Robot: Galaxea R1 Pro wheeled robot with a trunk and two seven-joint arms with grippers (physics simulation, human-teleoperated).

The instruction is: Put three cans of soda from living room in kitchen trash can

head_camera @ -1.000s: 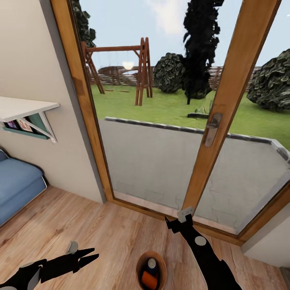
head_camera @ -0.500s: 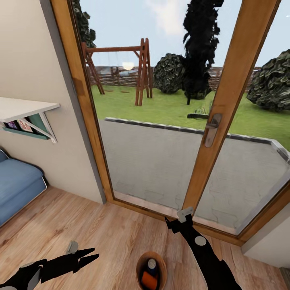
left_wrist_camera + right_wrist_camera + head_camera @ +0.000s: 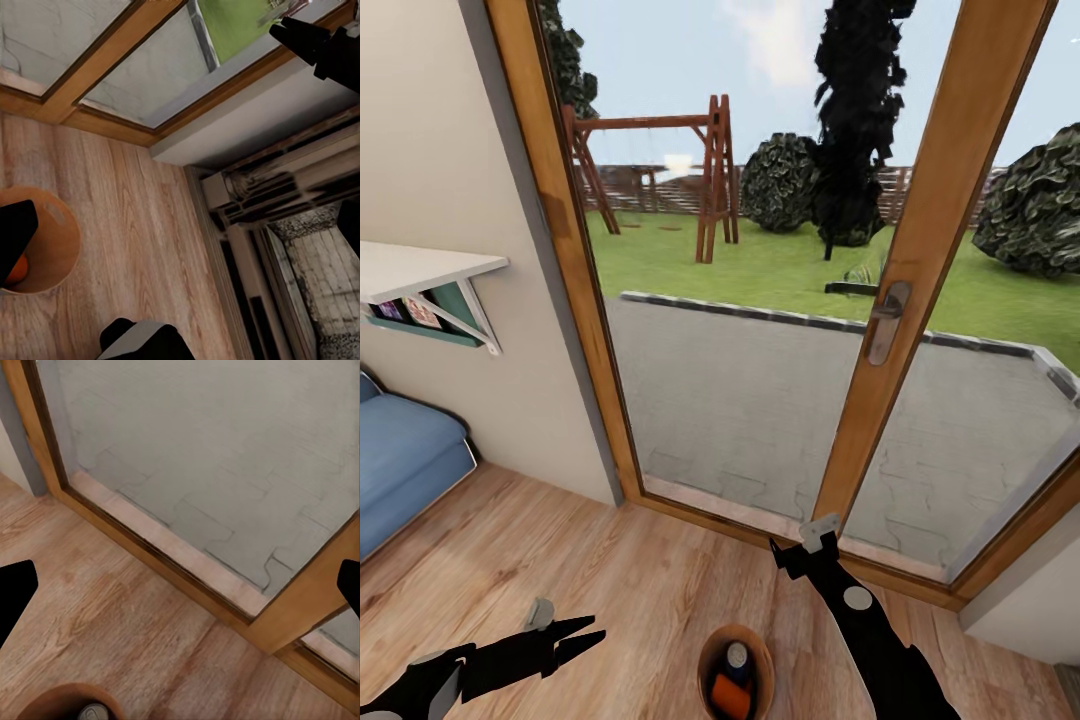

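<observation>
The tash can (image 3: 706, 662), a small round bin with a brown inside, stands on the wood floor at the bottom centre of the head view. An orange can of soda (image 3: 730, 696) and a dark blue one (image 3: 737, 657) lie inside it. My left gripper (image 3: 592, 631) hovers open to the bin's left, fingers pointing toward it. My right gripper (image 3: 803, 540) is open, just beyond the bin near the door frame. The left wrist view catches the bin (image 3: 56, 247) with an orange can (image 3: 16, 268). The right wrist view catches the bin's rim (image 3: 52, 696). The kitchen is out of view.
Wood-framed glass doors (image 3: 905, 300) with a metal handle (image 3: 887, 318) fill the space ahead, a garden behind them. A blue sofa (image 3: 400, 455) and a white wall shelf (image 3: 420, 268) are at the left. A pale wall corner (image 3: 1020, 615) juts in at the right.
</observation>
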